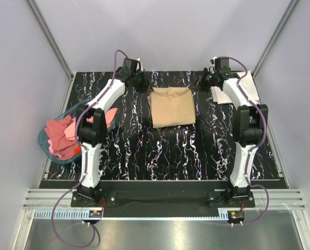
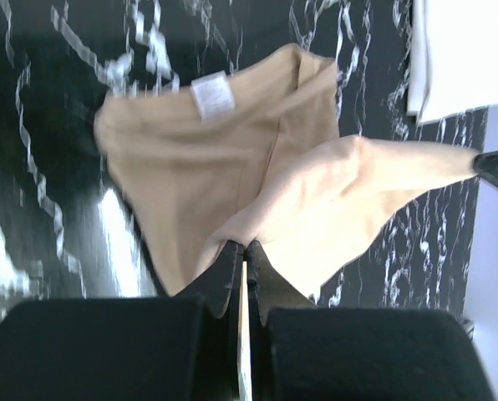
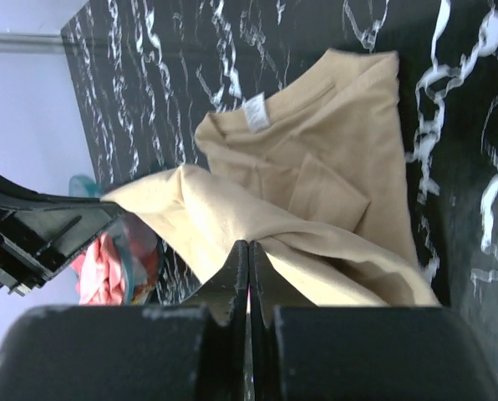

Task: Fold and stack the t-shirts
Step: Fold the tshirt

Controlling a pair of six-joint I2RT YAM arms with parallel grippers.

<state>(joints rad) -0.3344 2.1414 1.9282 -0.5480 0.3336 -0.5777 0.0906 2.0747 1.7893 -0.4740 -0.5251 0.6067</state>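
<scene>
The tan t-shirt [image 1: 170, 107] lies partly folded in the middle of the black marbled table, with its white neck label [image 2: 212, 94] showing. My left gripper [image 1: 145, 85] is at the shirt's far left corner, and the left wrist view shows it [image 2: 246, 244] shut on a pinch of tan cloth. My right gripper [image 1: 199, 83] is at the far right corner, shut on tan cloth as well [image 3: 249, 244]. The held edge is raised and stretched between the two grippers. A white t-shirt [image 1: 240, 89] lies flat at the far right, partly under the right arm. Pink and red t-shirts [image 1: 61, 136] are bunched in the basket.
A translucent blue plastic basket [image 1: 44, 140] stands at the table's left edge beside the left arm. Grey walls with metal rails enclose the table on the back and both sides. The white t-shirt [image 2: 462, 50] lies close to the right gripper.
</scene>
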